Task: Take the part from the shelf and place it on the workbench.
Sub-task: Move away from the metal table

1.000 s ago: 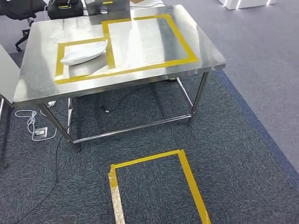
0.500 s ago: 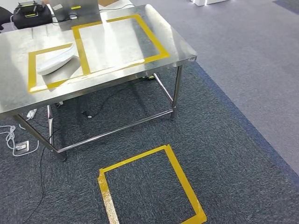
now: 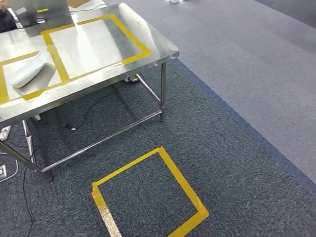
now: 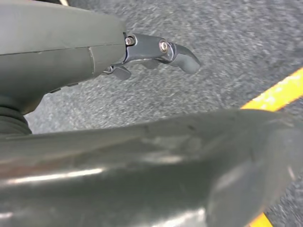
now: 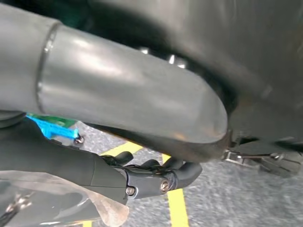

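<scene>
Head view: a steel surface (image 3: 111, 74) fills the upper left of the frame, marked with yellow tape outlines (image 3: 56, 52) forming two rectangles. A white part (image 3: 27, 71), long and curved, lies at the far left of the frame inside the left-hand outline, flat on the metal. At the top left edge sits dark equipment (image 3: 37, 10), partly cut off. Cables (image 3: 70, 126) trail on the dark carpet (image 3: 231, 163) under the surface. A yellow tape square (image 3: 149, 192) is stuck to the floor at lower centre, well apart from the surface legs.

Left wrist view: left robot hand (image 4: 143, 52) hangs over grey carpet, fingers bent and close together, nothing between them.

Right wrist view: right robot hand (image 5: 150, 177) sits above yellow floor tape, dark fingers curled inward. A clear, filmy edge shows just beside the palm; whether the fingers have hold of it I cannot tell.
</scene>
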